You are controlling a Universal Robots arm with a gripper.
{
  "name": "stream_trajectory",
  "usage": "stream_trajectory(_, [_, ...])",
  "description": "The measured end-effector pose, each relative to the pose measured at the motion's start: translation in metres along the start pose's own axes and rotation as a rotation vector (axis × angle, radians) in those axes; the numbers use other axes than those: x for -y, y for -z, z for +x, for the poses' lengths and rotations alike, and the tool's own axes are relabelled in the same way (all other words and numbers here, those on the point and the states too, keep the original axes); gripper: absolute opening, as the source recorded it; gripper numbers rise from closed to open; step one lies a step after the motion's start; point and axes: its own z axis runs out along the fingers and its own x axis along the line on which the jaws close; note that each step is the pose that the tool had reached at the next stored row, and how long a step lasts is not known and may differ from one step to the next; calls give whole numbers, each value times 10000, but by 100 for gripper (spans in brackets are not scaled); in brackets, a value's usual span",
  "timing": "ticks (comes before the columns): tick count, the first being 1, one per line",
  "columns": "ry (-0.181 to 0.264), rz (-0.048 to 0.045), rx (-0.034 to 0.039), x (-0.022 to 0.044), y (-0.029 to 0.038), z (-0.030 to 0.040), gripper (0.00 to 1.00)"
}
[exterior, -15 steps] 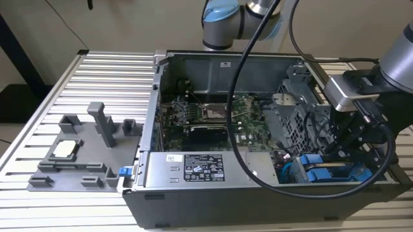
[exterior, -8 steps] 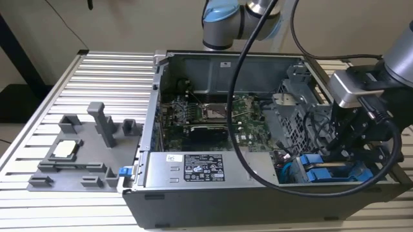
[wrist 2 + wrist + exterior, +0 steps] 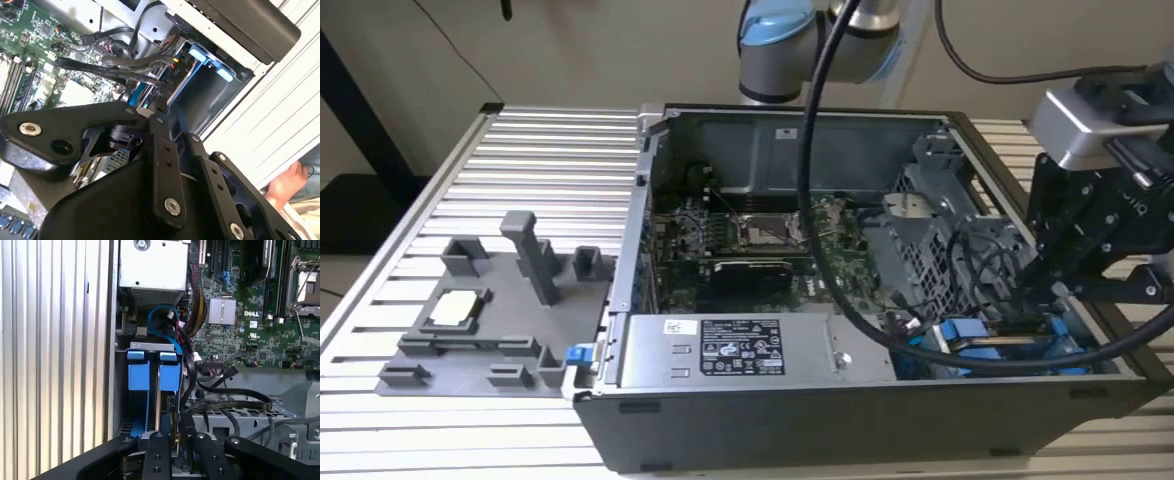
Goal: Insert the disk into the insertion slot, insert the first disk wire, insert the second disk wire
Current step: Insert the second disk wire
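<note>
Gripper (image 3: 175, 440) at disk (image 3: 167, 377) in insertion slot (image 3: 210, 100); hand (image 3: 287, 182) nearby.

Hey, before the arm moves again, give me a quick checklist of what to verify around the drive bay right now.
1. Disk inside the insertion slot: ok, its blue carrier stands in the bay. Fully home: cannot tell.
2. Gripper placed at the slot: ok, it hangs right over the bay.
3. What the gripper holds: cannot tell.
4. Path free of cabling: not ok, black wires loop close beside the gripper.
5. People clear of the workspace: not ok, in the second wrist view a hand shows past the table edge.
</note>
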Motion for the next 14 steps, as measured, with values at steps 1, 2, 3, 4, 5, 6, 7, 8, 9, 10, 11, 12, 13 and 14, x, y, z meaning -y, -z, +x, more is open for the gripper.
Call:
stream_trajectory(1, [0, 0, -1, 1, 45, -3, 24])
stream_trajectory(2, [1, 0, -3, 2, 76, -6, 24])
stream_trajectory(3, [1, 0, 2, 2, 75, -5, 24])
stream_trajectory(4, [1, 0, 2, 2, 74, -5, 24])
stream_trajectory(5, [1, 0, 1, 2, 75, -5, 24])
stream_trajectory(6, [1, 0, 1, 2, 75, -5, 24])
stream_trajectory(7, [1, 0, 1, 2, 75, -5, 24])
stream_trajectory(8, [1, 0, 0, 2, 76, -5, 24])
stream_trajectory(9, [1, 0, 2, 2, 75, -5, 24])
stream_trajectory(10, [1, 0, 0, 2, 76, -5, 24])
stream_trajectory(11, [1, 0, 1, 2, 75, -5, 24])
stream_trajectory(12, [1, 0, 1, 2, 76, -5, 24])
stream_trajectory(13, [1, 0, 1, 2, 76, -5, 24])
stream_trajectory(14, [1, 0, 1, 2, 75, -5, 24])
